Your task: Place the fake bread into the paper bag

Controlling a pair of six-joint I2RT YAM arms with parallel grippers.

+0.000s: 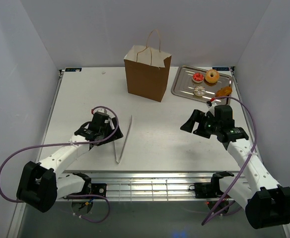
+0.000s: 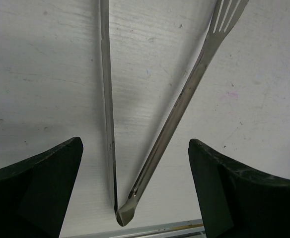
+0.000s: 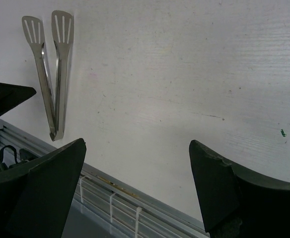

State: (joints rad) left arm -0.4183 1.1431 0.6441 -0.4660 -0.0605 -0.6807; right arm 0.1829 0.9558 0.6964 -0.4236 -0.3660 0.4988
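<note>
Wide jaws, fake bread (image 1: 207, 76) well apart

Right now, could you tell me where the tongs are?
The tongs lie left of centre in the top view, on the table beside the left claw.

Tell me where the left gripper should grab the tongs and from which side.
Probably best to take the tongs across both arms just past the hinge, where the V is narrow enough to fit between the fingers of the open left gripper. Come straight down: they lie flat on the table, hinge toward the robot.
</note>
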